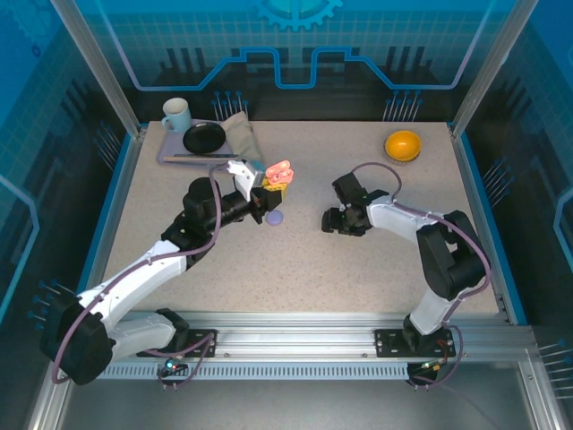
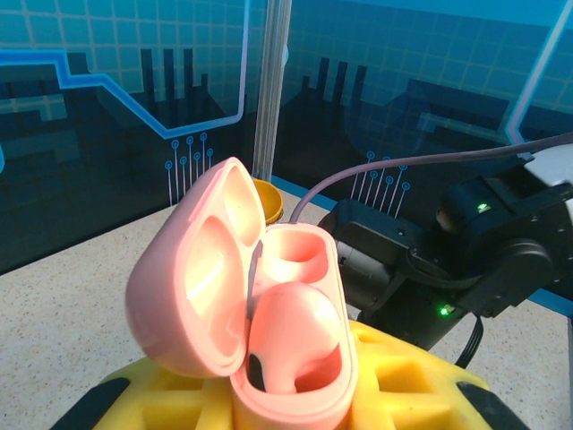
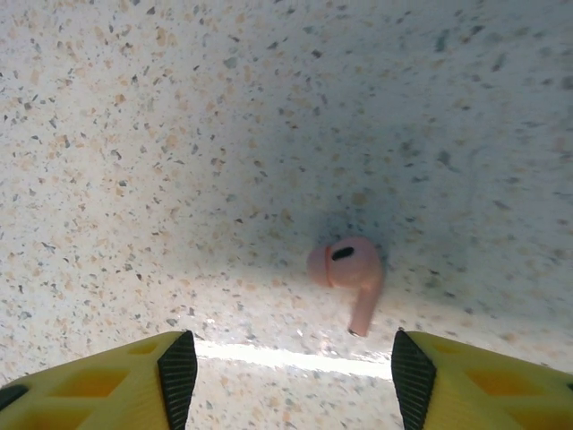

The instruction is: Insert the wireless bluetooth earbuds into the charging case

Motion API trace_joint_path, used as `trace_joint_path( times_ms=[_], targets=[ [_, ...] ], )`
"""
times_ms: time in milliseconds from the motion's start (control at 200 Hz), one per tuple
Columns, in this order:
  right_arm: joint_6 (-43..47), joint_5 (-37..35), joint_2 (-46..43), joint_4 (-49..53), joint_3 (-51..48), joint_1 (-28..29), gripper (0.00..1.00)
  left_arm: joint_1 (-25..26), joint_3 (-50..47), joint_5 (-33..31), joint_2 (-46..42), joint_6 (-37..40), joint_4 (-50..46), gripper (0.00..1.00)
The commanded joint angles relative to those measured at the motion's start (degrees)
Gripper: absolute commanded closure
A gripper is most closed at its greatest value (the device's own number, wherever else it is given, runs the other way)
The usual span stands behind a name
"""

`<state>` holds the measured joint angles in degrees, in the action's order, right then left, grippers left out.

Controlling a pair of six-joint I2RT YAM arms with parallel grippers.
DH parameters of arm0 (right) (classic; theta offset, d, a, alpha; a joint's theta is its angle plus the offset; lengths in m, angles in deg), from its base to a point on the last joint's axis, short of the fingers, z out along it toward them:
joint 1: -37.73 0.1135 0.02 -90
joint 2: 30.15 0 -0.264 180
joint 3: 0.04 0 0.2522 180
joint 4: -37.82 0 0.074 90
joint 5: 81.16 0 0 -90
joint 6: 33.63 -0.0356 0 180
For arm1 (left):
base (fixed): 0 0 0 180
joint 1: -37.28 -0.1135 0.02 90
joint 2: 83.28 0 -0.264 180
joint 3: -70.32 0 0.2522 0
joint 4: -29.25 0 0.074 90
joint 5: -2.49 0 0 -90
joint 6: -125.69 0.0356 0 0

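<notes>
My left gripper [image 1: 271, 191] is shut on a salmon-pink charging case [image 1: 281, 170], held above the table with its lid swung open. In the left wrist view the case [image 2: 295, 376] sits between my yellow fingers [image 2: 421, 385]. One pink earbud [image 2: 291, 336] is seated in the near socket, while the far socket [image 2: 295, 255] is empty. A second pink earbud [image 3: 349, 269] lies loose on the speckled table, stem pointing toward me. My right gripper [image 3: 294, 381] hovers low just short of it, open, with nothing between its fingers [image 3: 177, 376].
A small pale purple rounded thing [image 1: 274, 217] lies on the table under the left gripper. A tray [image 1: 170, 154] with a mug, black plate and cloth stands at the back left. An orange bowl [image 1: 403, 144] sits at the back right. The right gripper [image 1: 331, 220] is close by.
</notes>
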<state>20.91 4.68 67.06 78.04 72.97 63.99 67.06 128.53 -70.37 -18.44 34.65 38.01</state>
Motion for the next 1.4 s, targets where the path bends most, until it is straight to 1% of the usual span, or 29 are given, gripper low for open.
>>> trace_joint_path(
  times_ms=[0,65,190,245,295,415,715,1351,1396],
  targets=[
    [3.19,-4.3,-0.96,4.6,2.29,0.72,0.36,0.11,-0.62,-0.82,-1.81,0.42,1.05,1.0],
    [8.19,-6.25,1.24,6.67,5.41,0.72,0.35,0.19,-0.61,-0.87,-1.91,0.42,0.95,1.0],
    [16.87,-7.9,6.36,9.68,10.54,0.81,0.35,0.18,-0.63,-0.93,-2.26,0.51,0.56,1.0],
    [18.17,-8.98,7.92,10.78,12.15,0.76,0.35,0.17,-0.59,-0.98,-2.48,0.6,0.43,1.0],
    [18.96,-8.47,8.94,11.31,13.33,0.8,0.35,0.18,-0.65,-1.14,-2.45,0.68,0.42,1.0],
    [18.59,-8.11,10.53,12.38,15.14,0.81,0.36,0.15,-0.64,-1.17,-2.35,0.64,0.39,1.0],
    [16.81,-7.18,12.21,13.09,15.04,0.96,0.38,0.18,-0.51,-1.25,-2.07,0.72,0.42,1.0],
    [14.44,-11.11,15.86,13.8,16.87,2.06,0.46,0.19,-0.18,-1.22,-1.59,0.94,0.35,1.0],
    [14.46,-11.17,15.95,13.71,16.87,2.13,0.48,0.11,-0.19,-1.24,-1.56,0.95,0.35,1.0]
  ],
)
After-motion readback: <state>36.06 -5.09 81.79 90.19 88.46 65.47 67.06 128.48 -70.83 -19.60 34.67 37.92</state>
